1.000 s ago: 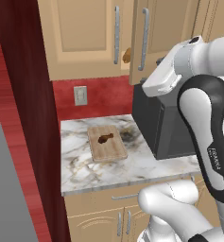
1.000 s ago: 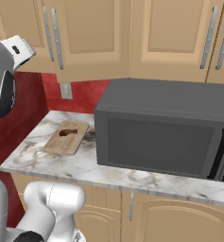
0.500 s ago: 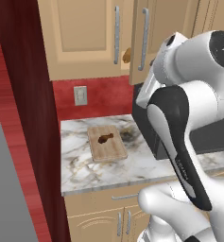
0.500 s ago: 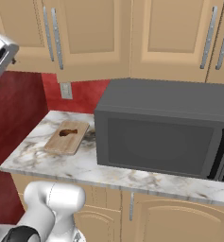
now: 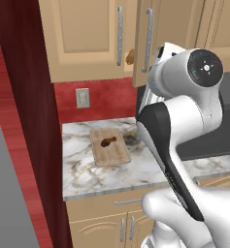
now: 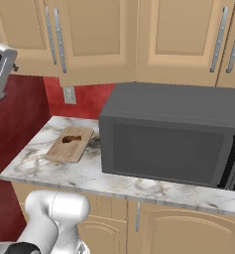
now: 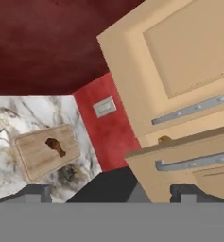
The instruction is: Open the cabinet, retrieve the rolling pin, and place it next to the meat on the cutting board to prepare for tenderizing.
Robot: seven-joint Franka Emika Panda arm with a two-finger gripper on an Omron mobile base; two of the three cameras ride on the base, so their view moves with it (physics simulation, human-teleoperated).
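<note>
The cabinet point(image 5: 111, 38) has its right door ajar, and the rolling pin's point(image 5: 130, 57) end peeks from the gap, not yet retrieved. The meat point(image 5: 108, 142) lies on the cutting board point(image 5: 109, 146) on the counter point(image 5: 87, 169) below. The gripper point(image 7: 108, 191) hangs near the doors, jaws spread and empty.

**Even, flat render light; soft detail in hand view**

All views lit evenly, no visible lamp, no glare. Faint soft highlights on the white arm point(image 5: 184, 121) and on the microwave point(image 6: 168, 144) top. Shadows weak: a dim band under the cabinet point(image 5: 87, 38) on the red wall, plus a dark smudge on the counter point(image 5: 87, 169) by the cutting board point(image 5: 109, 146) (stain or shadow, can't tell). Hand view is coarser, w/ blurred edges and blocky textures ahead of the jaws. No lens distortion at edges.
</note>
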